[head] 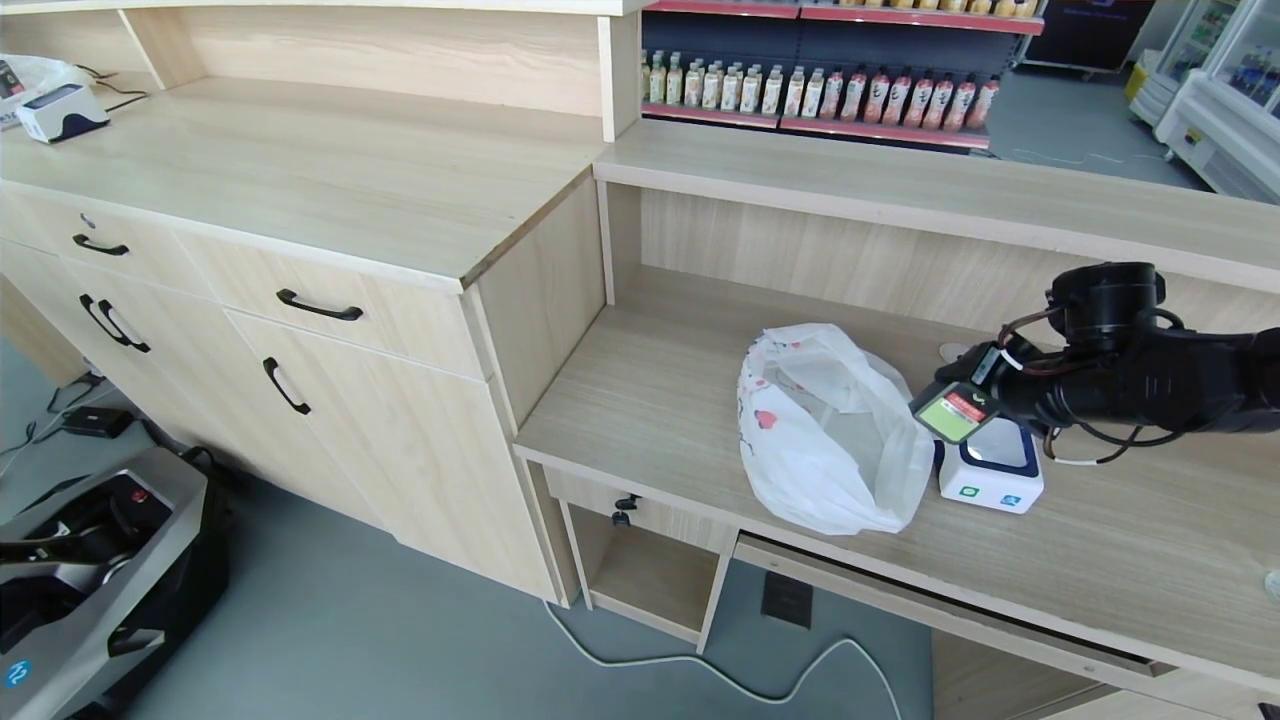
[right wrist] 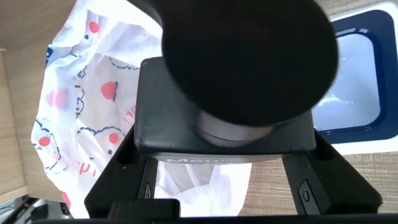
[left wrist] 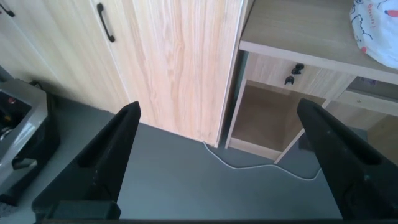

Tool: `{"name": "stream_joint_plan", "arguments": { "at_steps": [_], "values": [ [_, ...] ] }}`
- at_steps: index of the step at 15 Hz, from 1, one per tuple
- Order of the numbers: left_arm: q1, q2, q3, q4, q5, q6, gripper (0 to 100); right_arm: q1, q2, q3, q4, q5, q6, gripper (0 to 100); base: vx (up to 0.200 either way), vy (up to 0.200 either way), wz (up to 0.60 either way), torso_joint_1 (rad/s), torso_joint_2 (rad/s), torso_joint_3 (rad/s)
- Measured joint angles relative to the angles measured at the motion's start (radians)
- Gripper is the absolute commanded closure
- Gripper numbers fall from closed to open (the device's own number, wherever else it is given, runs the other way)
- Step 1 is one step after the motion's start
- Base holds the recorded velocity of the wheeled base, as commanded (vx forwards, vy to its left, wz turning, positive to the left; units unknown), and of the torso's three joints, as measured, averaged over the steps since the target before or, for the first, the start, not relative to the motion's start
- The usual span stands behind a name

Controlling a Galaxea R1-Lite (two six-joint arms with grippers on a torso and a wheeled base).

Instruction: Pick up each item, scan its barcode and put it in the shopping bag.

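Note:
My right gripper (head: 968, 402) is shut on a small dark item with a green and red label (head: 955, 414), held just above the white barcode scanner (head: 990, 475) and beside the mouth of the white printed shopping bag (head: 825, 430). In the right wrist view the item (right wrist: 245, 62) is a dark round shape between the fingers of the right gripper (right wrist: 224, 134), with the bag (right wrist: 87, 118) and the scanner's blue-rimmed window (right wrist: 357, 81) beneath. My left gripper (left wrist: 219, 112) hangs open and empty over the grey floor beside the cabinet.
Bag and scanner sit on the lower wooden counter (head: 1100, 560), which has a back wall and a raised ledge behind. A taller cabinet with drawers (head: 320, 310) stands to the left, with a white device (head: 62, 110) on its top. A white cable (head: 700, 665) lies on the floor.

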Motion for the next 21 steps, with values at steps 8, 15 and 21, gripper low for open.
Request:
{"name": "stream_joint_plan", "arguments": {
  "at_steps": [8, 15, 21],
  "values": [
    [-0.001, 0.000, 0.000, 0.000, 0.000, 0.000, 0, 0.016, -0.232, 0.336, -0.338, -0.089, -0.598, 100, 0.000, 0.000, 0.07, 0.000, 0.00, 0.000],
    [-0.001, 0.000, 0.000, 0.000, 0.000, 0.000, 0, 0.034, -0.215, 0.363, -0.583, -0.085, -0.649, 100, 0.000, 0.000, 0.17, 0.000, 0.00, 0.001],
    [-0.001, 0.000, 0.000, 0.000, 0.000, 0.000, 0, 0.026, -0.097, 0.382, -0.639, -0.085, -0.660, 100, 0.000, 0.000, 0.00, 0.000, 0.00, 0.000]
  ]
}}
